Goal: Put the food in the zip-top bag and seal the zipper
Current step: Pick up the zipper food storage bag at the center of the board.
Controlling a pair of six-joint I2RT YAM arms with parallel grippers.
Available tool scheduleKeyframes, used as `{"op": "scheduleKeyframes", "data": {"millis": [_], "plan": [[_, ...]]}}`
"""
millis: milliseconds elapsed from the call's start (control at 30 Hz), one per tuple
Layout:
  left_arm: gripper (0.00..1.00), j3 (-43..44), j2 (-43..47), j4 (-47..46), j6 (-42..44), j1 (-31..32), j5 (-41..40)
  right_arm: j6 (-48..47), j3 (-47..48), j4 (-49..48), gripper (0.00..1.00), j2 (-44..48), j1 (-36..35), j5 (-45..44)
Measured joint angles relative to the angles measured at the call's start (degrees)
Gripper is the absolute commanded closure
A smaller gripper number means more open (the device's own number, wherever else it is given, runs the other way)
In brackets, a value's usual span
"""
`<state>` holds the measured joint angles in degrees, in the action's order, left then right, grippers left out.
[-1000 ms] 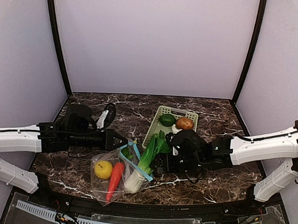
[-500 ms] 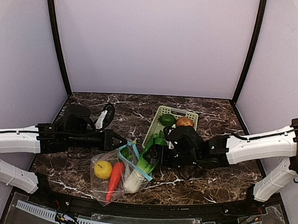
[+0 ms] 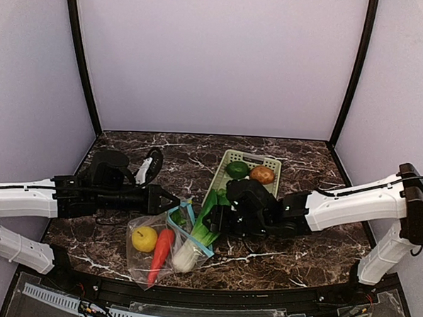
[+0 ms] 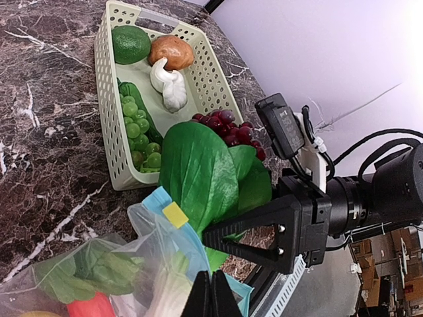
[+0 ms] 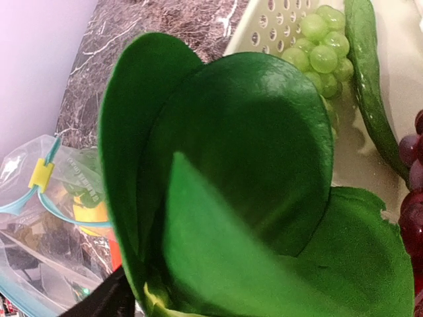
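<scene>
The zip-top bag (image 3: 150,251) lies at the front left with the yellow lemon (image 3: 144,238) and the long carrot (image 3: 160,254) inside. My left gripper (image 3: 175,201) is shut on the bag's teal-blue zipper (image 3: 186,232) and holds the mouth up; the wrist view shows its closed fingers (image 4: 211,294) on that edge (image 4: 192,244). My right gripper (image 3: 214,219) is shut on the leafy green (image 3: 206,226), whose white base (image 3: 184,256) lies inside the bag's mouth. The leaves fill the right wrist view (image 5: 251,185). Purple grapes (image 4: 228,129) lie behind the leaf.
The pale green lattice basket (image 3: 268,162) stands behind the right gripper. It holds a round green piece (image 3: 237,169), the brown potato (image 3: 262,175), the white bulb (image 4: 168,82) and pale green grapes (image 4: 142,135). A yellow slider tab (image 4: 175,214) sits on the zipper.
My right gripper has moved left toward the bag with the leafy green, pushing its white base further into the mouth. The left gripper has held still on the zipper edge.
</scene>
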<state>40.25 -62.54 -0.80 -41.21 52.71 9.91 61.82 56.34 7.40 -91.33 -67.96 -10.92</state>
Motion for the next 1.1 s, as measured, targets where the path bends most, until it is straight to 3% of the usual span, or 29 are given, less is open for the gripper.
{"op": "scheduleKeyframes", "data": {"millis": [233, 400, 433, 567, 900, 1100], "plan": [[0.99, 0.1, 0.0, 1.9, 0.3, 0.0, -0.1, -5.3, -3.4, -8.4, 0.80, 1.6, 0.0, -0.4], [0.71, 2.4, -0.1, 6.1, 1.9, 0.0, -0.3, -10.4, -5.8, -13.1, 0.90, 3.3, 0.0, -0.5], [0.61, 3.6, -0.2, 7.6, 2.4, 0.0, -0.4, -11.4, -6.1, -14.0, 0.91, 3.7, -0.1, -0.5], [0.39, 9.5, -1.6, 13.0, 5.0, 0.0, -1.7, -15.4, -6.8, -16.7, 0.93, 4.8, -0.5, -0.4], [0.23, 22.6, -13.8, 26.3, 10.9, -1.9, -4.3, -19.7, -7.4, -19.3, 0.94, 5.7, -2.5, -1.0], [0.19, 27.8, -22.0, 29.9, 12.3, -3.6, -2.6, -19.8, -8.3, -19.4, 0.95, 5.9, -3.0, -2.0]]}}
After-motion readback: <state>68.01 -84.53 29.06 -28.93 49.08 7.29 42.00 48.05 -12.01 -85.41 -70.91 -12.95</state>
